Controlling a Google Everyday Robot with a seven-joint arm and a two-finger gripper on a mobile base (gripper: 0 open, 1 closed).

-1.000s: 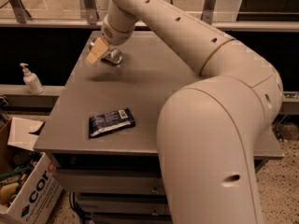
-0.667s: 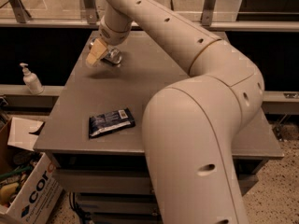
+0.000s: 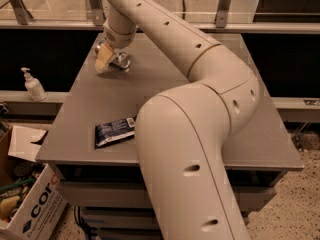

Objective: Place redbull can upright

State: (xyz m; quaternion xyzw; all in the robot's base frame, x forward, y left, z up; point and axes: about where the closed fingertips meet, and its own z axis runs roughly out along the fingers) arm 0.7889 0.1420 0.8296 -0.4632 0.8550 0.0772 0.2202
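Observation:
My gripper (image 3: pixel 111 60) is low over the far left part of the grey table (image 3: pixel 165 84), at the end of the arm that reaches across from the front right. Only a shiny silver bit of the redbull can (image 3: pixel 121 61) shows, right at the gripper and close to the table top. The rest of the can is hidden by the gripper and wrist, but it lies on its side.
A dark blue snack packet (image 3: pixel 115 131) lies flat near the table's front left edge. A white pump bottle (image 3: pixel 33 85) stands on the ledge to the left. A cardboard box (image 3: pixel 25 204) sits on the floor at the lower left. My arm's large elbow covers the table's front middle.
The arm's elbow and upper links have swung a little to the left. The gripper has moved a little lower and sideways over the far left of the table.

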